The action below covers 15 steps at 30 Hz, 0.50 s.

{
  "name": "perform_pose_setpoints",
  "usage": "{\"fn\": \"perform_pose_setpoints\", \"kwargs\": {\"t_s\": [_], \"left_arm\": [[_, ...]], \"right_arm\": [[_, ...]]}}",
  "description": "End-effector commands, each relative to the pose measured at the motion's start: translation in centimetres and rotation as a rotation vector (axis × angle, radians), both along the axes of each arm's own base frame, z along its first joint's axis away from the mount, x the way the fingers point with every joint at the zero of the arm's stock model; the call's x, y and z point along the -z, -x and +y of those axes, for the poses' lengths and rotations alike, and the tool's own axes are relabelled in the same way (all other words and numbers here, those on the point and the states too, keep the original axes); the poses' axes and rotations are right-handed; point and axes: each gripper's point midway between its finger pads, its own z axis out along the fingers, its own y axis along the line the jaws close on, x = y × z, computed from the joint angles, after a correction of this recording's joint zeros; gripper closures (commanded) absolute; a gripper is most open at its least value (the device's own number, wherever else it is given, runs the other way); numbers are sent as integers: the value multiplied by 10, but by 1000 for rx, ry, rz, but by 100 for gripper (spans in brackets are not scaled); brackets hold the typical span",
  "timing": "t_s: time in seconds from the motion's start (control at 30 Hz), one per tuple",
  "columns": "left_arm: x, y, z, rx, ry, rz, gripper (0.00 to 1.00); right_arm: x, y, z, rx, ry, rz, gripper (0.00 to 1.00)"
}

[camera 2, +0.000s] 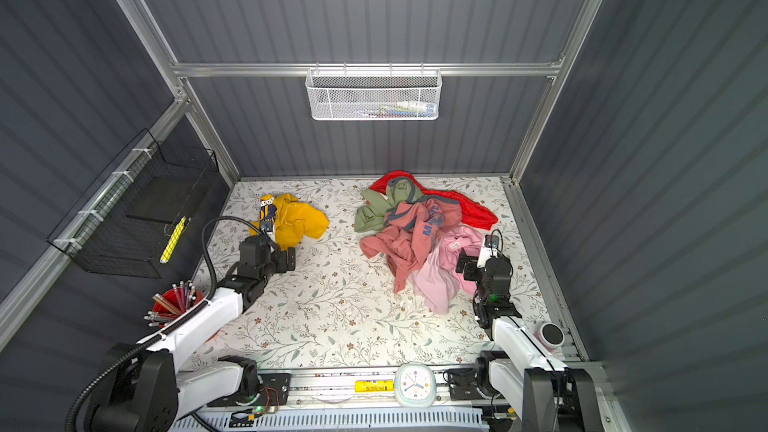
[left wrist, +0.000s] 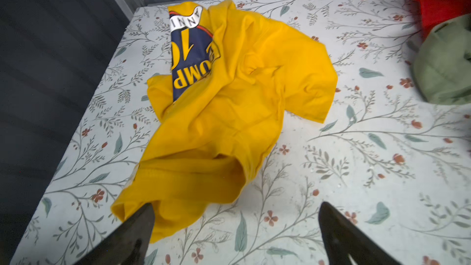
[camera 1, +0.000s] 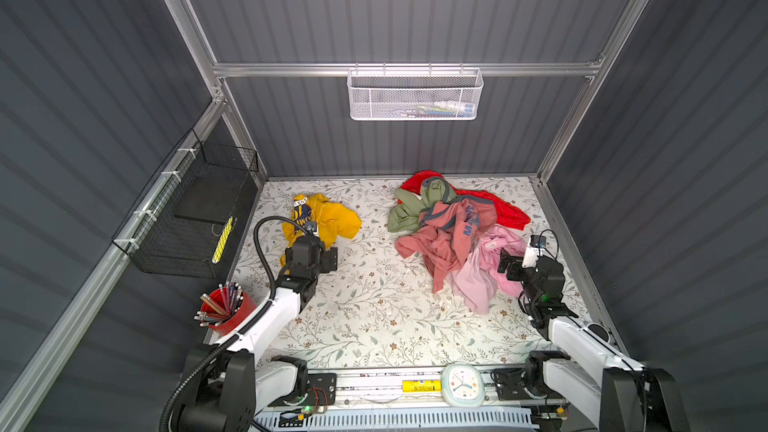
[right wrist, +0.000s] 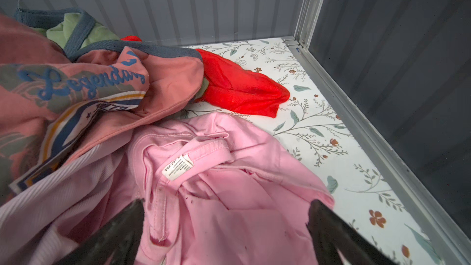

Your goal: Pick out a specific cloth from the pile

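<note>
closest to me, a pale rounded alarm clock (camera 1: 462, 384) sits on the front rail (camera 1: 374, 387), and a red cup of pencils (camera 1: 232, 311) stands at the left edge of the floral-printed table (camera 1: 374, 309). a little further in, the left gripper (left wrist: 235, 205) hangs low with its jaws spread wide and nothing clamped, one fingertip (left wrist: 145, 216) at the near hem of the bright yellow t-shirt with a navy and white emblem (left wrist: 229, 113). that shirt lies crumpled by itself on the table's left side, well apart from the heap of salmon-pink, olive, red and light pink garments (camera 1: 449, 226) on the right. the right gripper (right wrist: 226, 201) is released too, jaws wide over the light pink garment (right wrist: 229, 174) at the heap's near edge. on the back wall hangs a white mesh basket (camera 1: 415, 95).
</note>
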Motion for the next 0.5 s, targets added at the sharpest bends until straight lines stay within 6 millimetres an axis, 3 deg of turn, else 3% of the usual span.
{"fn": "perform_pose_setpoints", "kwargs": {"t_s": [0.0, 0.03, 0.13, 0.27, 0.47], "left_arm": [[-25, -10, 15, -96, 9, -213, 0], [-23, -10, 17, -99, -5, -221, 0], [-13, -15, 21, -111, -68, -198, 0], [-4, -26, 24, -128, -102, -216, 0], [10, -38, 25, -146, -126, -236, 0]], "right_arm": [[-38, -14, -4, 12, 30, -195, 1], [-29, -17, -4, 11, 30, -179, 1], [-31, -25, -3, 6, 22, -208, 1], [-18, -38, 0, -14, 23, -174, 1], [-6, -39, 0, -15, 23, -181, 1]]}}
